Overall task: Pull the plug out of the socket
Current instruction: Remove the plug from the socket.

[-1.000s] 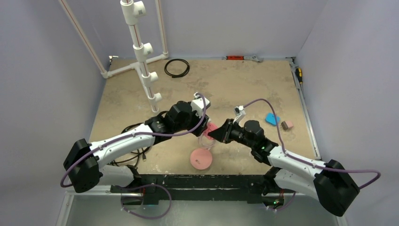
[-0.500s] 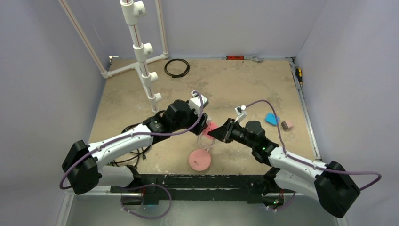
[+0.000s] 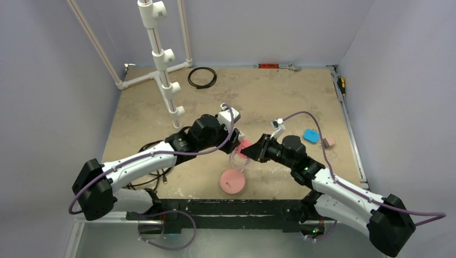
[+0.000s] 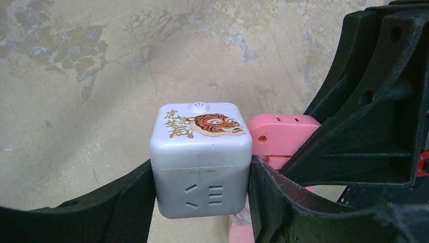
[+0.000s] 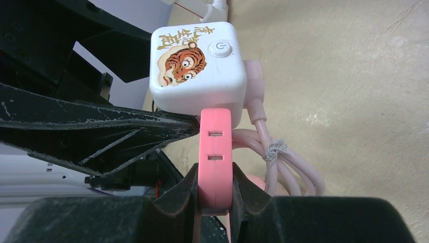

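The socket [image 4: 201,157] is a white cube with a tiger picture and dark slot holes. My left gripper [image 4: 201,192] is shut on its two sides and holds it above the table. The plug [image 5: 215,152] is a flat pink piece with two slots. Its top end sits against the socket's [image 5: 197,66] lower face. My right gripper [image 5: 215,190] is shut on the plug's flat sides. In the top view both grippers meet at mid table, left [image 3: 235,144] and right [image 3: 251,151], with the plug [image 3: 244,145] between them. The socket is hidden there.
A bundled pink cable [image 5: 268,162] hangs beside the socket down to a round pink disc [image 3: 232,181]. A white pipe stand [image 3: 161,59] and a black cable coil [image 3: 202,77] are at the back left. A blue piece [image 3: 311,135] and small blocks [image 3: 327,142] lie to the right.
Both grippers keep their hold. The right arm has stretched a little, its elbow swinging right, and the pink disc has slid slightly right. The plug still touches the socket.
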